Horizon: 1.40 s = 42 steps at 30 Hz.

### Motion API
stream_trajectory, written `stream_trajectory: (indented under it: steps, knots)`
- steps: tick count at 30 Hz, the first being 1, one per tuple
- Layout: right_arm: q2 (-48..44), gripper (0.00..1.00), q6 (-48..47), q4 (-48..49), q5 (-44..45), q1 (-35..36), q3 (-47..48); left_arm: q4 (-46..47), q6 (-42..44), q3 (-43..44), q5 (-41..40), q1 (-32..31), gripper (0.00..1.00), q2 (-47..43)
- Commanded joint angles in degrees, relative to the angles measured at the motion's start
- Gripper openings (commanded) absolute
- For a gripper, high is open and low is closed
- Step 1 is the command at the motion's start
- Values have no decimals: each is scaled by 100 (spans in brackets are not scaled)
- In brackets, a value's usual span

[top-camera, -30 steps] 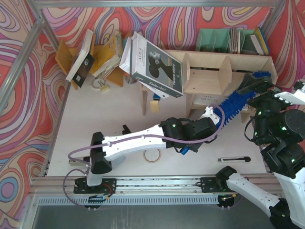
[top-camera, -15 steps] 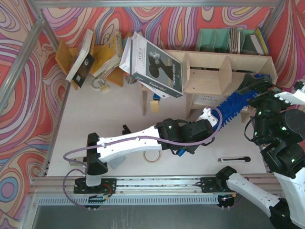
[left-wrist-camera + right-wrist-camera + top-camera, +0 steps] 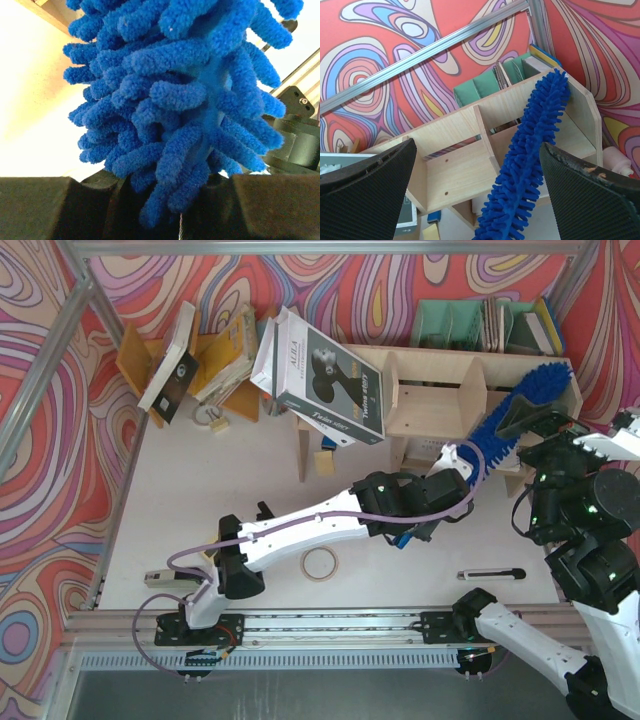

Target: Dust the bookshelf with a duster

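At 2 o'clock in the top view, bookshelf's right-end bay | duster slants up, fluffy tip by right end panel's top edge | left jaws clamped on its handle end, 7 o'clock of the fluff | right jaws wide apart, just beside duster, gripping nothing | white bench beneath

duster: fluffy bright-blue microfibre, slanted up-right, base end clamped in my L gripper | tip up at top R corner of bookshelf, looks touching top board | bookshelf: pale plywood, upright dividers, open compts, standing upright
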Motion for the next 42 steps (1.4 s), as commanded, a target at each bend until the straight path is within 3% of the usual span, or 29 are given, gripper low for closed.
stream_trajectory:
  steps: [1,15,20,27,42]
  knots:
    - [-66,99,-86,193,141,8,-84,-193,-298,-31,-366,67,0,-101]
    - [-71,99,-79,262,137,8,-220,308,-725,-1887,-667,4,0,-1420]
    - [-74,99,-44,237,122,4,-189,386,-464,-1708,-448,-79,0,-1357]
    - [-94,99,13,139,123,3,-106,-40,-95,-559,67,-170,0,-594]
    - [-120,99,31,134,133,8,-165,-413,-257,-207,417,-11,0,-117]
